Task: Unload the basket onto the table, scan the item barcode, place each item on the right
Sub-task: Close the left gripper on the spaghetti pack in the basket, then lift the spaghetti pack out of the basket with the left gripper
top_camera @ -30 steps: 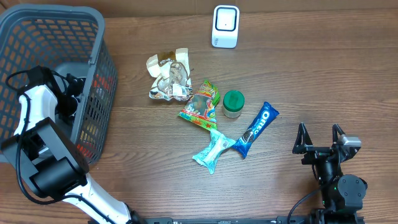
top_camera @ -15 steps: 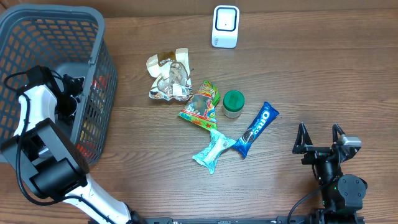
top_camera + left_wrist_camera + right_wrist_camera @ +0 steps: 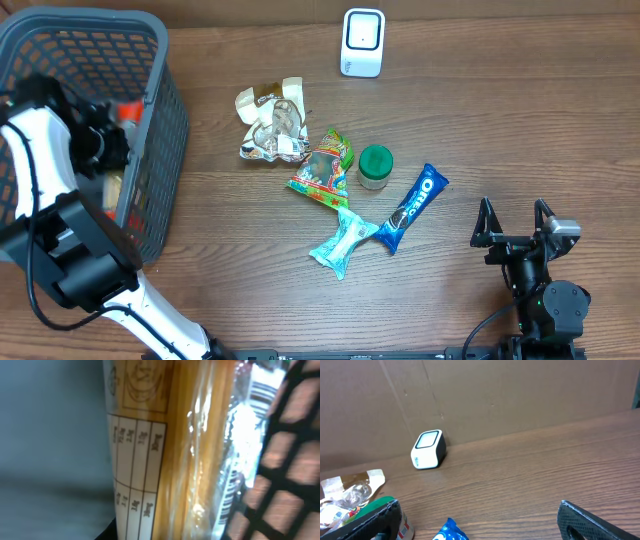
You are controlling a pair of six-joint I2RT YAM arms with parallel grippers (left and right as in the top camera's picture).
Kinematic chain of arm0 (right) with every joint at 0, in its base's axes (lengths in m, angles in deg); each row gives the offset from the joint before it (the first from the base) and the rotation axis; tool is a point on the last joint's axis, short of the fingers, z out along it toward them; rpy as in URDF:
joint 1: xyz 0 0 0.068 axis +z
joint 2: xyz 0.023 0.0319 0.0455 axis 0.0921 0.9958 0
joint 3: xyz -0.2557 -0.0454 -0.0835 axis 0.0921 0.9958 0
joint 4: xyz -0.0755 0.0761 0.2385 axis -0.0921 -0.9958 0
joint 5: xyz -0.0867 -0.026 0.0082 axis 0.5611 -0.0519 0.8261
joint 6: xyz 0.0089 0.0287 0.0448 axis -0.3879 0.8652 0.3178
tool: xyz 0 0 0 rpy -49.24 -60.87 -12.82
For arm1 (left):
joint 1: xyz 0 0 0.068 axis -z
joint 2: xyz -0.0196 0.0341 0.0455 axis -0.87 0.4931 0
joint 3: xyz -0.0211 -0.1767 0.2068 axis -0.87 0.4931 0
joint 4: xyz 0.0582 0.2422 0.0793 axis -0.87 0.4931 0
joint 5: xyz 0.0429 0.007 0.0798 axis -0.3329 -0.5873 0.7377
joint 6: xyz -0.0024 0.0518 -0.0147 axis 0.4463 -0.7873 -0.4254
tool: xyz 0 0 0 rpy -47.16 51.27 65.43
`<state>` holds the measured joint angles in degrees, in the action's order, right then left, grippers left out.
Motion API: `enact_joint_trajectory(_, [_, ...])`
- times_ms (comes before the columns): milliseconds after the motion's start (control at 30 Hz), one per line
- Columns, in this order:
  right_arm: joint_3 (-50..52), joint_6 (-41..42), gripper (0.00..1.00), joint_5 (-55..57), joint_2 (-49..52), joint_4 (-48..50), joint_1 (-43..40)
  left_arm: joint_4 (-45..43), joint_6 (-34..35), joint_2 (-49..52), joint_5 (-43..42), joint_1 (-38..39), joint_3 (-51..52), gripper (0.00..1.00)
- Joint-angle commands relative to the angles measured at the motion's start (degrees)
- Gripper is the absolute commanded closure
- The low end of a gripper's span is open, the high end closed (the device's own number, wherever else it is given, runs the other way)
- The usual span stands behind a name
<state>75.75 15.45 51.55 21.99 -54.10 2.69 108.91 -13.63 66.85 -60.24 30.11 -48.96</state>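
The item here is a clear pack of spaghetti [image 3: 175, 450], and it's down inside the grey basket [image 3: 165, 110] at the left end of the table [image 3: 500, 110]. It fills the left wrist view. The strands run pretty much top to bottom of that picture, leaning a little, so the long axis is along the strands. A nutrition table sits on its left side and a barcode [image 3: 229, 495] on the right, next to the basket mesh. The left gripper [image 3: 105, 150] is in the basket too, a dark blur from overhead, and it's clamped on the pack. The right gripper [image 3: 514, 225] sits low on the right, well apart from everything, with its jaws spread wide and nothing between them. The white scanner [image 3: 362, 42] stands at the far edge. Mid-table there's a crumpled clear packet [image 3: 272, 122], a colourful snack bag [image 3: 323, 170], a green-lidded jar [image 3: 376, 165], a blue Oreo pack [image 3: 412, 207] and a teal wrapper [image 3: 340, 242].
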Motion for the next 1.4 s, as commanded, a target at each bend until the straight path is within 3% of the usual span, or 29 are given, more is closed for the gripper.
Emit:
enact_joint_trajectory(0, [0.6, 0.1, 0.0, -0.1, 0.0, 0.3, 0.0, 2.9, 2.5, -1.4, -0.6, 1.1, -9.3, 0.96])
enact_joint_trajectory(200, [0.6, 0.1, 0.0, -0.1, 0.0, 0.3, 0.0, 8.1, 4.7, -1.4, 0.4, 3.8, -20.3, 0.96])
enact_joint_trajectory(600, [0.6, 0.0, 0.0, -0.1, 0.0, 0.3, 0.0, 17.2, 10.5, -2.6, 13.2, 13.9, -48.1, 0.96])
enact_joint_trajectory(733, [0.6, 0.1, 0.0, -0.1, 0.0, 0.3, 0.0, 17.9, 11.1, -5.1, 14.0, 18.1, -54.3, 0.96])
enact_joint_trajectory(1133, [0.6, 0.1, 0.0, -0.1, 0.0, 0.3, 0.0, 18.4, 11.2, -13.7, 16.1, 32.5, -57.0, 0.96])
enact_joint_trajectory(1367, [0.6, 0.1, 0.0, -0.1, 0.0, 0.3, 0.0, 25.8, 14.7, -13.7, 12.7, 37.7, -54.2, 0.96])
